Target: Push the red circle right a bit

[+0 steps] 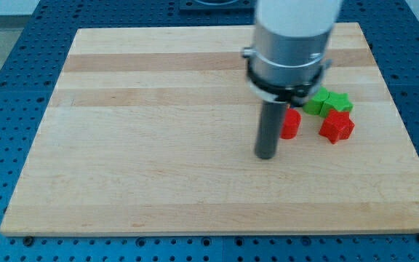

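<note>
While the rod (269,127) stands straight up on the board (158,145), my tip (267,156) rests on the wood just to the view's left of the red circle (291,124), a little lower in the view than that block; I cannot tell if the tip touches it, because the rod covers the circle's left edge. My tool is only a plain dark stick; it has nothing to open or close, and it holds nothing. A big pale round part of the arm (291,44) sits above the rod and hides some of the board behind it.

The red circle lies right of the board's middle, about halfway up. A red star (337,126) sits to the view's right of the circle, with a small strip of wood between them. A green block (326,101) lies just above the star and looks to touch it; its shape is hard to make out, since the arm covers its left side; it may be two green pieces side by side.

The board is light wood with darker stripes; it lies on a blue table (6,80) with rows of small holes.
</note>
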